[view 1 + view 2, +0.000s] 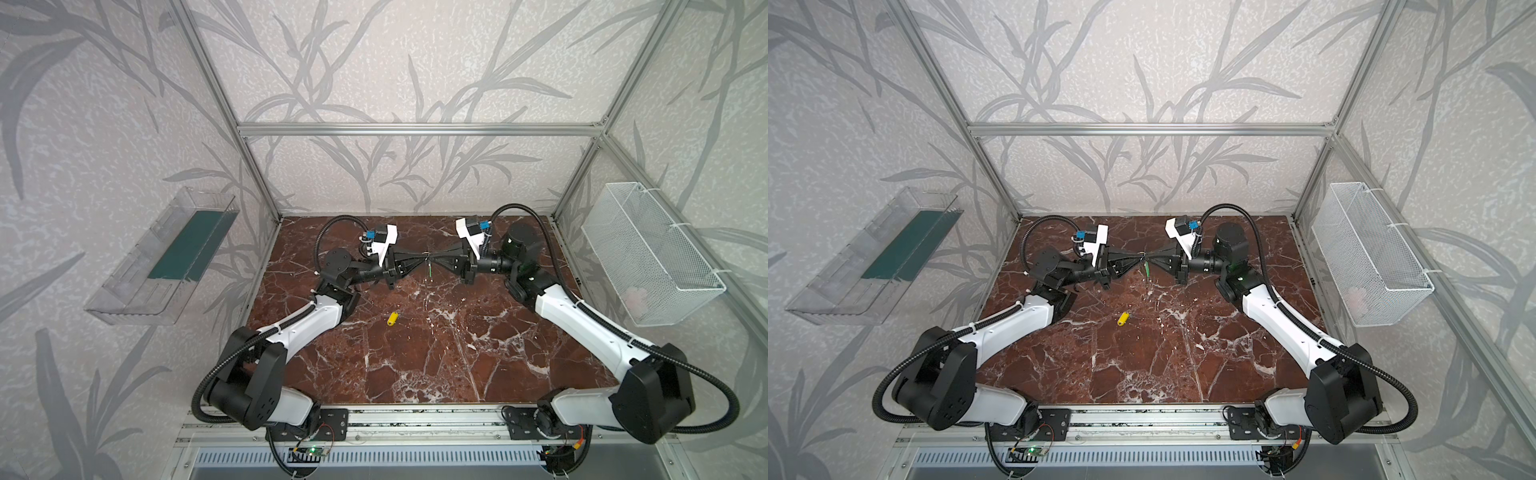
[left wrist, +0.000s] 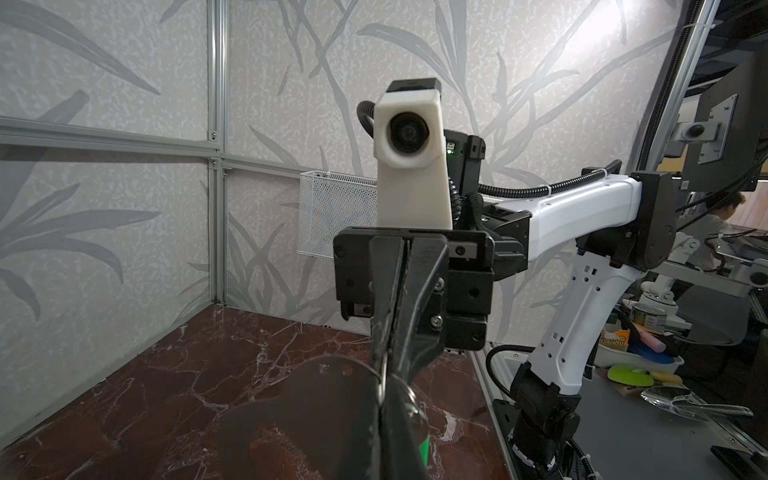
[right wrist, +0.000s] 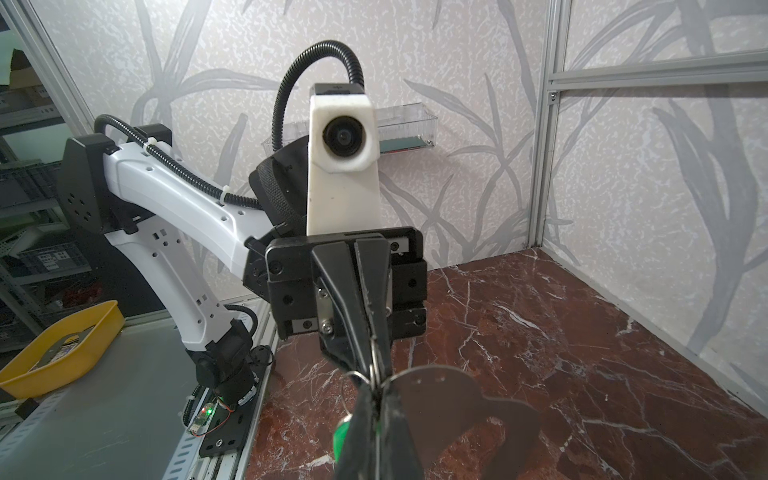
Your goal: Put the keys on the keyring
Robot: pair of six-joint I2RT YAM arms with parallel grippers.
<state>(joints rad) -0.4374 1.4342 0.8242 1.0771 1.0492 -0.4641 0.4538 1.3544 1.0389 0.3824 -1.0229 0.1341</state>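
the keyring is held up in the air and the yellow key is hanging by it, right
No: the yellow key lies on the table, as both top views show. The one hanging by the raised keyring is the green key.

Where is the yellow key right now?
In both top views the yellow key lies loose on the marble table, left of centre, nearer the camera than the left gripper.
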